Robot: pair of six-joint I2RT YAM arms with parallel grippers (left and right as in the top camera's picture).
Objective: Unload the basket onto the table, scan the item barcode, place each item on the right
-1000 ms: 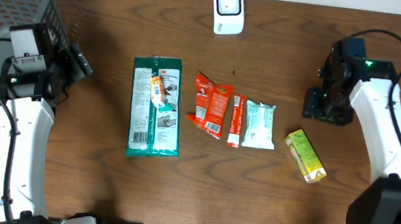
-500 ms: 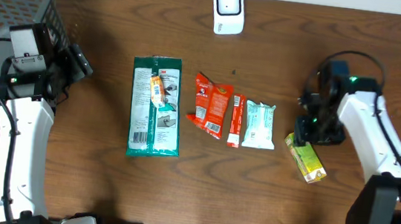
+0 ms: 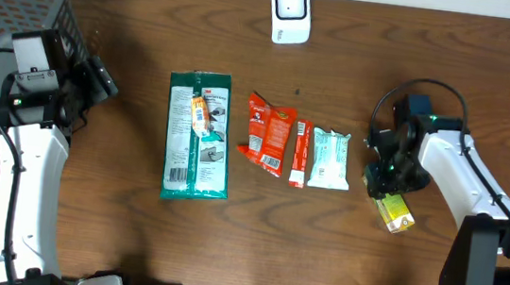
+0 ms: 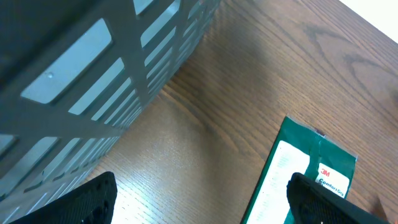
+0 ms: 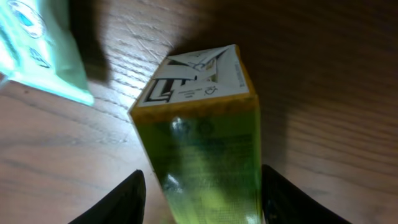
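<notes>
Yellow carton (image 5: 199,118), centre frame: right gripper (image 5: 202,202) open astride it, unevenly spaced; closing could skew or topple it.

We see even, bright overhead lighting on the surface (image 3: 122,233); the right wrist view is dim, the yellow box (image 5: 205,143) blurred.

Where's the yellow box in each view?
Overhead: yellow box right of centre, just right of the pale teal packet.
Left wrist: not in it.
Right wrist: fills the centre, end flap toward the top.
Shared landmark: the pale teal packet, top left in right wrist.
</notes>
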